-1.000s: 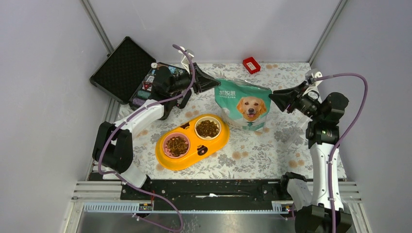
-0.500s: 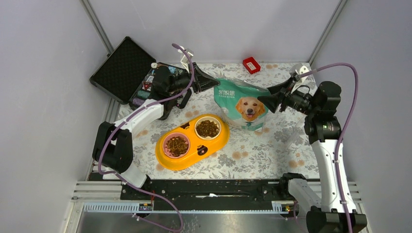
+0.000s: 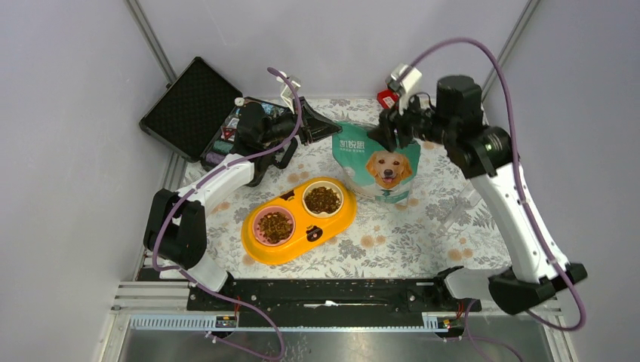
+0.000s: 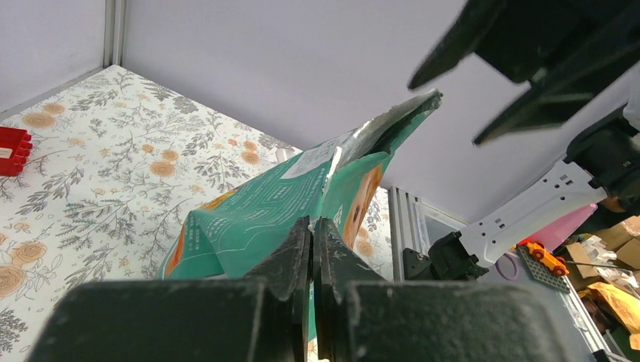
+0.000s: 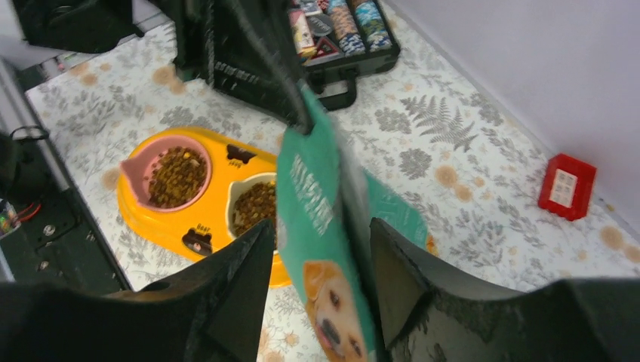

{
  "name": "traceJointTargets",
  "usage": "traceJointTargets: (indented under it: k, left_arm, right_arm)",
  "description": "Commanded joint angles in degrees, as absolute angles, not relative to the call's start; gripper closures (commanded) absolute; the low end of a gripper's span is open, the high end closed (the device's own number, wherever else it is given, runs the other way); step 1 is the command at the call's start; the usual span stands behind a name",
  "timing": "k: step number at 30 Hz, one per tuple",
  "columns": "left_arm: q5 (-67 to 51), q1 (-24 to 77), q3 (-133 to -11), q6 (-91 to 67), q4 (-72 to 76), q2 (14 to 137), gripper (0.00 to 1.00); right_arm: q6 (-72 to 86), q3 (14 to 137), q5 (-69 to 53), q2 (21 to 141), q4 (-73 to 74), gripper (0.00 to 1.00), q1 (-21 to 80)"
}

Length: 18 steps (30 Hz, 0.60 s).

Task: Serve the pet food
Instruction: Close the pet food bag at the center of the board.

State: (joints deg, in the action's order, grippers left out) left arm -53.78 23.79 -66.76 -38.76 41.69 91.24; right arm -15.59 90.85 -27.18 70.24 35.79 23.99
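The teal-and-white pouch [image 3: 377, 162] with the golden retriever stands upright to the right of the feeder. My left gripper [image 3: 330, 128] is shut on the pouch's top left corner; in the left wrist view its fingers [image 4: 313, 222] pinch the pouch [image 4: 256, 215] edge. My right gripper [image 3: 390, 132] hangs over the pouch top, open. In the right wrist view its jaws [image 5: 321, 226] straddle the pouch [image 5: 321, 204] without closing on it. The pet food, dark-brown kibble, fills the pink bowl [image 3: 275, 225] and the white bowl [image 3: 322, 199] of the yellow double feeder [image 3: 332, 222].
An open black case [image 3: 192, 105] with small items lies at the back left, behind my left arm. A small red box [image 3: 390, 100] sits at the back wall. The feeder [image 5: 226, 177] shows left of the pouch in the right wrist view.
My right arm has swung up and left from the pouch's right side to above its top, open jaws now straddling it. The left gripper, pouch and feeder have not moved.
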Motion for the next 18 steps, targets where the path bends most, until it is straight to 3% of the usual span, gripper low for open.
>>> traceJointTargets:
  k: [1,13,18]
  left_arm:
    - [-52.26,23.03,-71.44,-38.94,48.33,89.77,1.0]
    - [-53.42,23.11,-71.02,-38.91,49.05,88.29,1.0]
    - [-53.73,23.12,-71.1,-38.94,49.31,88.1,1.0]
  right_arm:
    - [-16.37,106.69,-17.48,79.05,51.9,0.44,27.17]
    - [-22.18,123.23,-16.12,93.43,63.17,0.41,32.63]
    - [-21.72,127.81,-16.11,98.71,64.81,0.45,33.13]
